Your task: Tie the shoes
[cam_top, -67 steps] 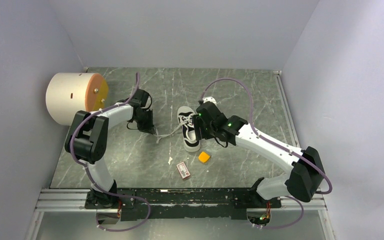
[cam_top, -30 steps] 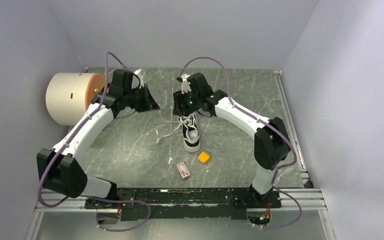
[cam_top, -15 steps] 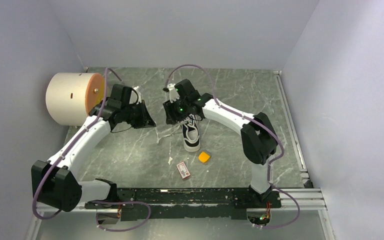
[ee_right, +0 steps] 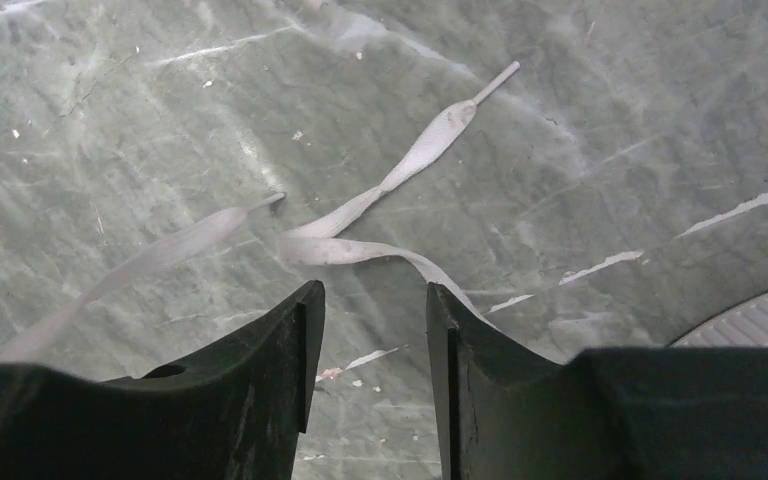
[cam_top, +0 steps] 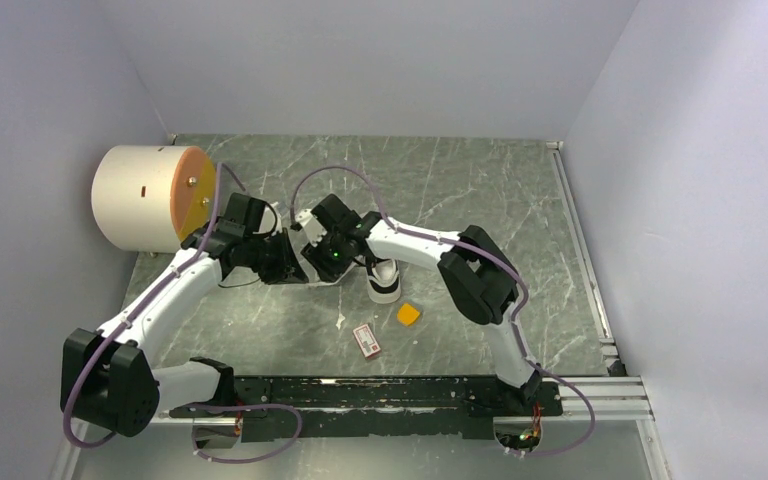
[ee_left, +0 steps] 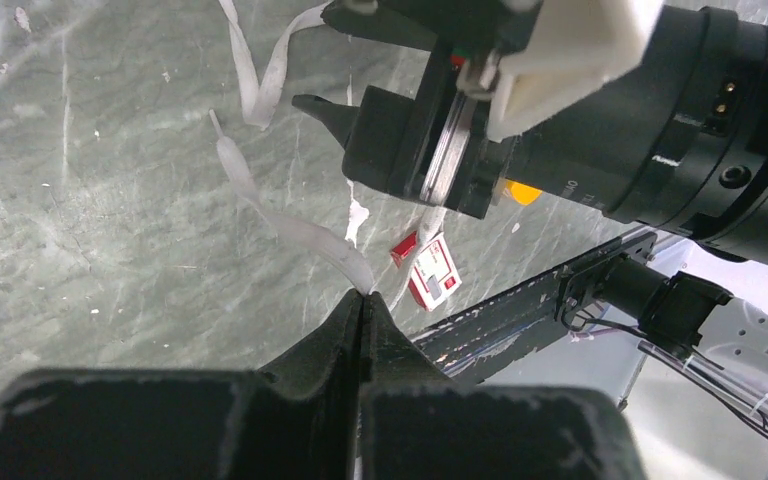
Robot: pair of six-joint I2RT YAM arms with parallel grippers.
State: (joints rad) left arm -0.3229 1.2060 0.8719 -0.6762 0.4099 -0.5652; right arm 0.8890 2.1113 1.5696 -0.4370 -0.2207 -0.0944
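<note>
Top external view: a green, white-veined, marble-patterned tabletop [cam_top: 480, 190] carries one small low-top sneaker [cam_top: 384, 288] near its centre. The rounded white heel points to 6 o'clock, and the black-and-white upper is largely hidden beneath the right arm. A small orange block [cam_top: 409, 314] lies just off the heel at 5 o'clock. A flat red-and-white card [cam_top: 367, 340] lies at 7 o'clock of the heel. A cream cylindrical drum [cam_top: 140, 200] with an orange end face rests on its side at the table's 9 o'clock edge.

Left wrist view: the left gripper [ee_left: 362, 305] has its matte black fingers pressed together, pinching a flat, woven white lace [ee_left: 290, 230]. The lace runs away from the tips toward 11 o'clock over the tabletop. The black body of the other arm fills the frame from 12 to 3 o'clock.

Right wrist view: the right gripper [ee_right: 372, 300] stands with its tapered black fingers apart, nothing between them. Two limp lace strands show beyond the tips, one ending in a stiff aglet at 1 o'clock.

Both grippers sit close together at 9 o'clock of the sneaker, the right one nearer the shoe and the left one just beyond it. Whether either touches the shoe itself cannot be told.
</note>
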